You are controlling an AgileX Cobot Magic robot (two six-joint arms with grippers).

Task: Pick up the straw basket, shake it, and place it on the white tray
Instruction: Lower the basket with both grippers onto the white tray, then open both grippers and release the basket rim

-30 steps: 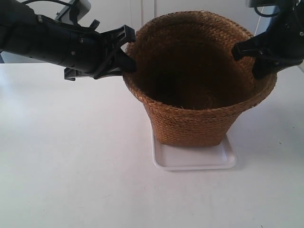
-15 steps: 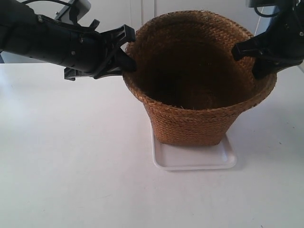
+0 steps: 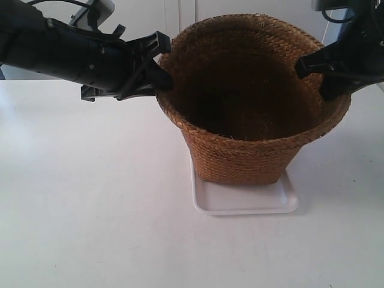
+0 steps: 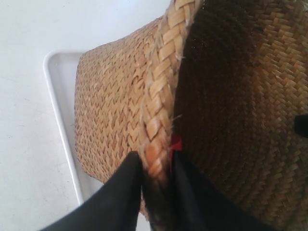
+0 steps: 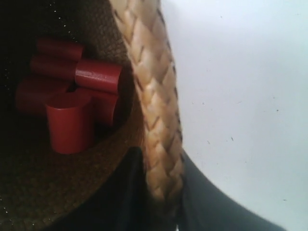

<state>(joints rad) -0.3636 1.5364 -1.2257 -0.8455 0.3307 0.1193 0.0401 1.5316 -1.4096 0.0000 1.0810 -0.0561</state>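
The straw basket [image 3: 246, 156] stands upright with its base inside the white tray [image 3: 246, 203]. Each of its sides is held at the rolled rim. The gripper [image 3: 163, 75] of the arm at the exterior view's left pinches the rim there, and the gripper [image 3: 313, 72] of the arm at the exterior view's right pinches the opposite side. In the left wrist view my left gripper [image 4: 156, 166] is shut on the braided rim [image 4: 161, 86], with the tray [image 4: 57, 115] beside the basket wall. My right gripper [image 5: 161, 168] is shut on the rim [image 5: 149, 96].
Several red cylinders [image 5: 72, 120] lie in a heap on the basket's floor. The white table [image 3: 90, 210] spreads around the tray. A pale wall or cabinet [image 3: 180, 15] stands behind the basket.
The basket and the gripper at the exterior view's right have shifted a few pixels to the right. Otherwise nothing has moved.
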